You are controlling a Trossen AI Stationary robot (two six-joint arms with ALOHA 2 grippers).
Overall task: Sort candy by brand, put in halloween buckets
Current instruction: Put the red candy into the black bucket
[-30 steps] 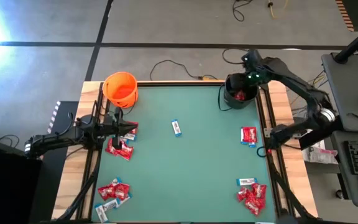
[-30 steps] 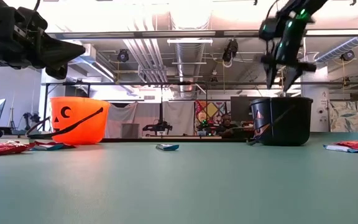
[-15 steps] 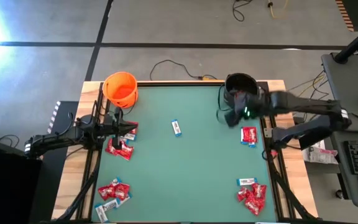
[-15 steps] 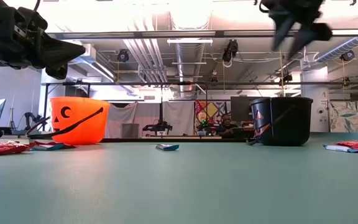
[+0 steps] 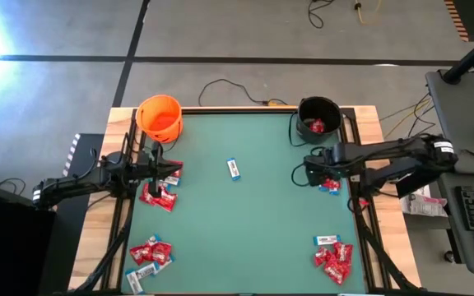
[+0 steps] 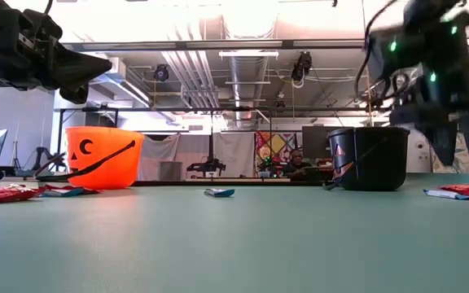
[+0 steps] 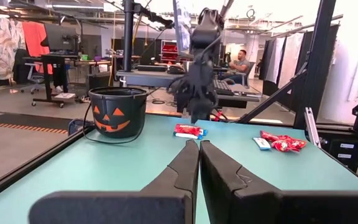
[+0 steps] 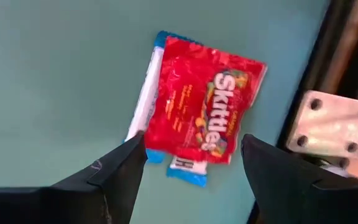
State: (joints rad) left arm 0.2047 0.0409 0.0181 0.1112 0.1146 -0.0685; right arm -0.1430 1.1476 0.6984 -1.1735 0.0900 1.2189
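Observation:
A red candy packet point(image 8: 207, 121) lies on two light blue-and-white bars point(image 8: 143, 106) near the table's right edge. My right gripper point(image 8: 192, 142) hangs open above them, fingers pointing down, one on each side, touching nothing; in the high view it point(image 5: 322, 171) covers part of this candy point(image 5: 331, 186). The black bucket point(image 5: 318, 119) at the far right holds a red packet point(image 5: 317, 126). The orange bucket point(image 5: 159, 117) stands at the far left. My left gripper point(image 7: 199, 149) waits shut and level at the left edge, above a candy pile point(image 5: 158, 194).
A single blue bar point(image 5: 234, 168) lies mid-table. More candy piles sit at the near left point(image 5: 149, 253) and near right point(image 5: 333, 256). The table's raised frame point(image 8: 334, 130) runs close beside my right gripper. A person sits in the room beyond the table.
My right gripper has swung from over the black bucket toward the table's near edge and come down, rolling as it went. It now hangs above the red packet by the right edge and has stayed open.

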